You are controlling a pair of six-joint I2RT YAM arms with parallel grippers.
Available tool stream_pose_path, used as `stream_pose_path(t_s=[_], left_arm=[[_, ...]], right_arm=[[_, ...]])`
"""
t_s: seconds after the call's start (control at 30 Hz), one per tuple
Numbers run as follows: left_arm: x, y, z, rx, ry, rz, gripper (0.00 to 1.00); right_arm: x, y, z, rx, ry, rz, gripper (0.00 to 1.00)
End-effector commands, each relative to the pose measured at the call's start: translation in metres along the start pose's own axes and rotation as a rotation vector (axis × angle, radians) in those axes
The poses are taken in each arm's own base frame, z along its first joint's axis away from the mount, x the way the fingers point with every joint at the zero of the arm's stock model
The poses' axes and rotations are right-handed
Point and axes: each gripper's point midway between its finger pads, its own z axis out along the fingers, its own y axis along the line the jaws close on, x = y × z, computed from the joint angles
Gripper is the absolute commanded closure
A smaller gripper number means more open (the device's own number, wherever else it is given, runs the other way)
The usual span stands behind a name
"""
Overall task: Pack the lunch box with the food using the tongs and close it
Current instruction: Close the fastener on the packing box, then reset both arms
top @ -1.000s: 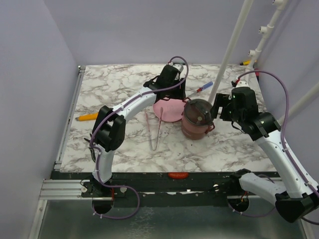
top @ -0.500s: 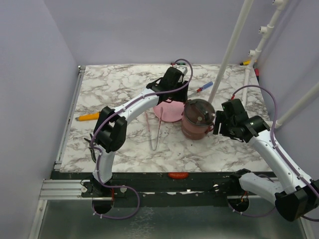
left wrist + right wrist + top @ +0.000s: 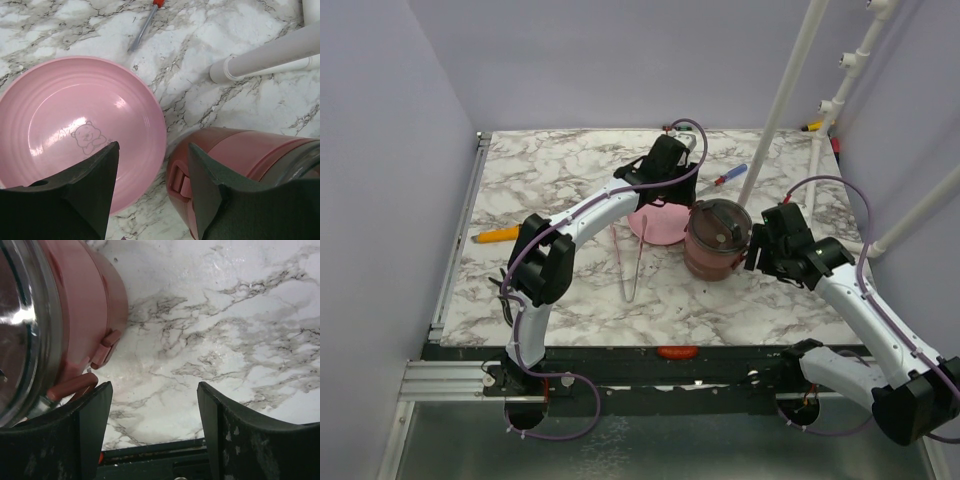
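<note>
Lunch box [image 3: 712, 258] contents indistinct through lid [image 3: 720, 222] — left claw [image 3: 153, 147], right claw [image 3: 154, 386] spread.

Glossy pink plastic plate [image 3: 75, 120] past the matt black left fingers [image 3: 80, 200]; right of them the lunch box [image 3: 240, 155], satin red plastic, shiny clear lid [image 3: 20, 330]; smooth marble-look table [image 3: 225, 315]

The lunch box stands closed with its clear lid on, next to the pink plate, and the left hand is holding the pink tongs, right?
Not quite: the left hand holds nothing and hangs open by the pink plate. The tongs lie on the table near the lunch box, as the top external view shows.
</note>
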Motion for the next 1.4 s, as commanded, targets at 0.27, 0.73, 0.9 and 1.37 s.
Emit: stream_pose_path(t_s=[0.27, 0.73, 0.9, 1.37], left_arm=[[0.022, 0.003, 0.002, -0.025, 0.057, 0.007, 0.42], [0.004, 0.026, -0.014, -0.139, 0.000, 0.013, 0.39], [-0.011, 0.040, -0.026, -0.166, -0.034, -0.007, 0.37], [-0.040, 0.094, -0.066, -0.286, -0.150, -0.087, 0.33]], right_arm=[[-0.040, 0.007, 0.004, -0.009, -0.201, 0.110, 0.27], [-0.014, 0.005, 0.004, -0.031, -0.119, 0.109, 0.27], [-0.017, -0.013, -0.010, 0.035, -0.156, 0.139, 0.25], [-0.051, -0.027, -0.038, 0.069, -0.316, 0.189, 0.03]])
